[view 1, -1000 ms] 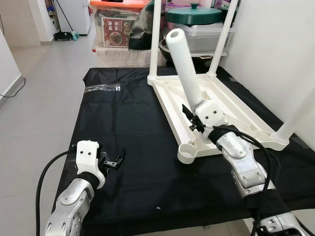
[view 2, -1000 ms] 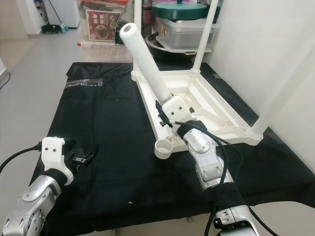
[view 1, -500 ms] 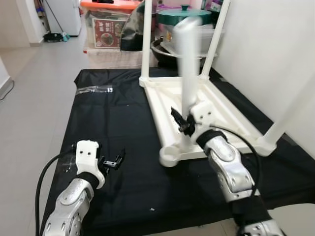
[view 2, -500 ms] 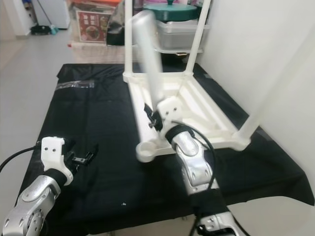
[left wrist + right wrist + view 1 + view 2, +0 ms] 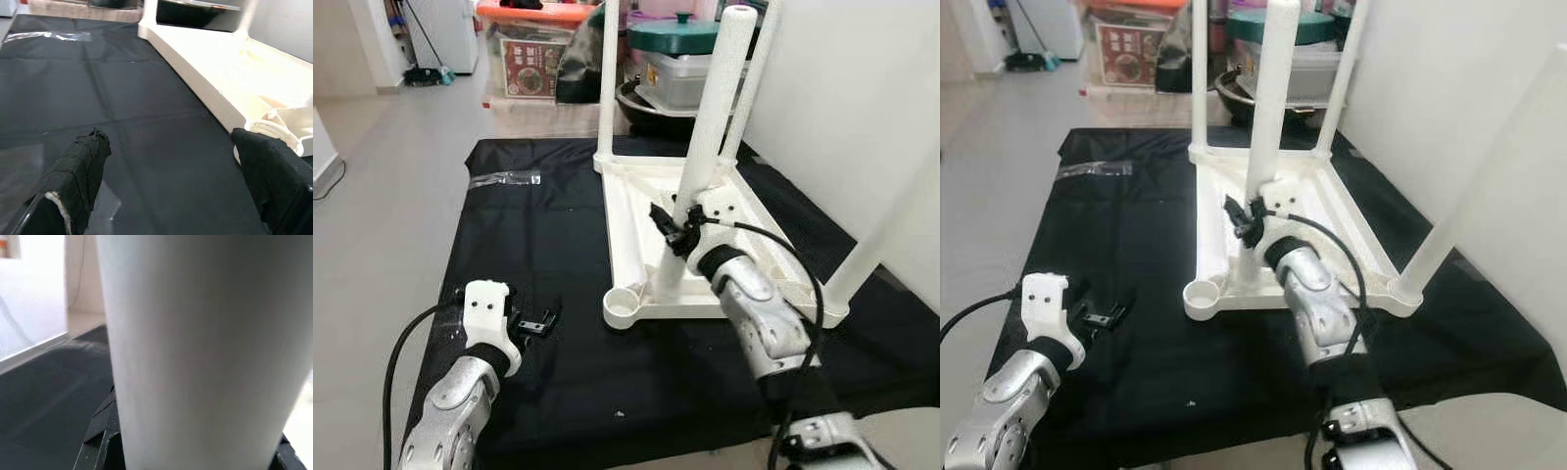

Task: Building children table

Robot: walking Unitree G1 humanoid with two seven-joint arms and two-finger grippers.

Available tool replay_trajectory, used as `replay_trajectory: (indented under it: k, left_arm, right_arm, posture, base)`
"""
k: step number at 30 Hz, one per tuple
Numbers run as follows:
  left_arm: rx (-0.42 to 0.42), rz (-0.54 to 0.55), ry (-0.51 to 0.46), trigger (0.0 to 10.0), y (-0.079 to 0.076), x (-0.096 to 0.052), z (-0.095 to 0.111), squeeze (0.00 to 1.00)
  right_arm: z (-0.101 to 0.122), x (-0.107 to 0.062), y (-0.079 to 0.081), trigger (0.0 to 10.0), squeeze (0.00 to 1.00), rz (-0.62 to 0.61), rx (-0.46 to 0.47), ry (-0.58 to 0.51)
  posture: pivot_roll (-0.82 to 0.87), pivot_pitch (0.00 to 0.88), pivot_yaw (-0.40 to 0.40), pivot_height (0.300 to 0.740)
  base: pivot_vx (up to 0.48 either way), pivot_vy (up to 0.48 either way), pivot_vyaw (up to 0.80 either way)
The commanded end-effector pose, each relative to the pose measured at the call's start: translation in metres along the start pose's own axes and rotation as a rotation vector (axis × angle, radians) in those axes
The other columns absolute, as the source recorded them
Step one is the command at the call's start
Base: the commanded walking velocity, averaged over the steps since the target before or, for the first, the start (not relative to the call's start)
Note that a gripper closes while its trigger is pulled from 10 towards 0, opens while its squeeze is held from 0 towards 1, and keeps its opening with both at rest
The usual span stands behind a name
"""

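Pinching the fourth leg (image 5: 710,137) near 1 o'clock, the right end effector (image 5: 677,233) holds it above the upturned desk (image 5: 641,211), three legs seemingly fitted, the empty corner socket (image 5: 621,305) waiting, left end effector (image 5: 536,321) spread idle.

The white table leg (image 5: 195,347) is sitting so close to the right wrist camera that it is looking blurry and is covering most of the right end effector (image 5: 674,233), and the far legs (image 5: 609,78) are getting cut off at the head pictures' top edge.
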State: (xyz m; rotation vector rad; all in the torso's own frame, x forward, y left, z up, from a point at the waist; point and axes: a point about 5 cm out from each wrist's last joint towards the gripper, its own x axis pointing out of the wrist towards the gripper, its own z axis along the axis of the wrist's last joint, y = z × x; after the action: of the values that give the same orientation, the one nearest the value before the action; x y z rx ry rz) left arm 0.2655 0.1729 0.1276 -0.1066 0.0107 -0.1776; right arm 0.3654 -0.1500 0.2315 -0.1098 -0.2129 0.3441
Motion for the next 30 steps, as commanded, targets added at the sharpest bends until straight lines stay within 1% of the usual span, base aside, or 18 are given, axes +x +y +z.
replay_trajectory:
  k: [1, 3, 4, 5, 7, 9, 10, 12, 13, 14, 15, 20, 21, 23, 25, 26, 29, 30]
  left_arm:
    - [0.007, 0.014, 0.019, 10.0, 0.004, -0.002, -0.003, 0.0]
    - [0.007, 0.021, 0.02, 10.0, 0.005, -0.004, -0.004, 0.0]
    - [0.007, 0.021, 0.02, 10.0, 0.005, -0.004, -0.004, 0.0]
    - [0.006, 0.022, 0.021, 10.0, 0.005, -0.005, -0.004, 0.0]
    - [0.004, 0.022, 0.023, 10.0, 0.004, -0.006, -0.005, 0.0]
    - [0.004, 0.02, 0.027, 10.0, 0.003, -0.006, -0.006, 0.0]
    - [0.004, 0.02, 0.027, 10.0, 0.003, -0.006, -0.006, 0.0]
    - [0.003, 0.018, 0.029, 10.0, 0.003, -0.006, -0.006, 0.0]
    - [0.003, 0.018, 0.029, 10.0, 0.003, -0.006, -0.006, 0.0]
    - [0.008, 0.019, 0.029, 10.0, 0.004, -0.006, -0.005, 0.0]
    - [0.01, 0.021, 0.029, 10.0, 0.005, -0.006, -0.005, 0.0]
    - [0.013, 0.027, 0.029, 10.0, 0.007, -0.007, -0.004, 0.0]
    - [0.015, 0.033, 0.031, 10.0, 0.008, -0.008, -0.005, 0.0]
    - [0.019, 0.051, 0.038, 10.0, 0.011, -0.013, -0.007, 0.0]
    - [0.021, 0.056, 0.04, 10.0, 0.012, -0.014, -0.007, 0.0]
    - [0.023, 0.078, 0.043, 10.0, 0.015, -0.017, -0.008, 0.0]
    - [0.023, 0.097, 0.047, 10.0, 0.018, -0.019, -0.009, 0.0]
    - [0.025, 0.146, 0.061, 10.0, 0.027, -0.024, -0.011, 0.0]
  right_arm:
    - [0.026, 0.002, -0.015, 10.0, 0.0, -0.031, -0.006, -0.088]
    - [0.046, 0.004, -0.022, 10.0, 0.0, -0.028, 0.023, -0.13]
    - [0.046, 0.004, -0.022, 10.0, 0.0, -0.028, 0.023, -0.13]
    - [0.053, 0.004, -0.022, 10.0, 0.0, -0.024, 0.036, -0.145]
    - [0.065, 0.005, -0.017, 10.0, 0.0, 0.005, 0.06, -0.185]
    - [0.07, 0.006, -0.008, 10.0, 0.0, 0.042, 0.125, -0.203]
    - [0.07, 0.006, -0.008, 10.0, 0.0, 0.042, 0.125, -0.203]
    - [0.067, 0.007, 0.0, 10.0, 0.0, 0.07, 0.161, -0.189]
    - [0.067, 0.007, 0.0, 10.0, 0.0, 0.07, 0.161, -0.189]
    - [0.051, 0.008, 0.011, 10.0, 0.0, 0.035, 0.156, -0.096]
    - [0.046, 0.008, 0.015, 10.0, 0.0, 0.028, 0.162, -0.064]
    - [0.042, 0.008, 0.019, 10.0, 0.0, 0.049, 0.177, -0.046]
    - [0.037, 0.009, 0.021, 10.0, 0.0, 0.057, 0.246, -0.032]
    - [0.031, 0.01, 0.025, 10.0, 0.0, 0.044, 0.329, -0.012]
    - [0.029, 0.01, 0.025, 10.0, 0.0, 0.031, 0.35, -0.003]
    - [0.026, 0.01, 0.029, 10.0, 0.0, 0.004, 0.382, 0.004]
    - [0.024, 0.009, 0.033, 10.0, 0.0, 0.003, 0.415, 0.008]
    - [0.018, 0.006, 0.048, 10.0, 0.0, 0.04, 0.449, 0.029]
  posture:
    - [0.06, 0.0, -0.105, 0.74]
    - [0.06, 0.0, -0.108, 0.74]
    - [0.06, 0.0, -0.108, 0.74]
    - [0.06, 0.0, -0.108, 0.74]
    - [0.06, 0.0, -0.107, 0.74]
    - [0.06, 0.0, -0.105, 0.74]
    - [0.06, 0.0, -0.105, 0.74]
    - [0.06, 0.0, -0.105, 0.74]
    - [0.06, 0.0, -0.105, 0.74]
    - [0.07, 0.0, -0.108, 0.74]
    - [0.07, 0.0, -0.108, 0.74]
    - [0.07, 0.0, -0.108, 0.74]
    - [0.07, 0.0, -0.108, 0.74]
    - [0.09, 0.0, -0.117, 0.74]
    - [0.09, 0.0, -0.117, 0.74]
    - [0.09, 0.0, -0.12, 0.74]
    - [0.1, 0.0, -0.12, 0.74]
    - [0.1, 0.0, -0.124, 0.74]
  base:
    - [0.0, 0.0, 0.0]
    - [0.0, 0.0, 0.0]
    - [0.0, 0.0, 0.0]
    - [0.0, 0.0, 0.0]
    - [0.0, 0.0, 0.0]
    - [0.0, 0.0, 0.0]
    - [0.0, 0.0, 0.0]
    - [0.0, 0.0, 0.0]
    - [0.0, 0.0, 0.0]
    - [0.0, 0.0, 0.0]
    - [0.0, 0.0, 0.0]
    - [0.0, 0.0, 0.0]
    - [0.0, 0.0, 0.0]
    - [0.0, 0.0, 0.0]
    - [0.0, 0.0, 0.0]
    - [0.0, 0.0, 0.0]
    - [0.0, 0.0, 0.0]
    - [0.0, 0.0, 0.0]
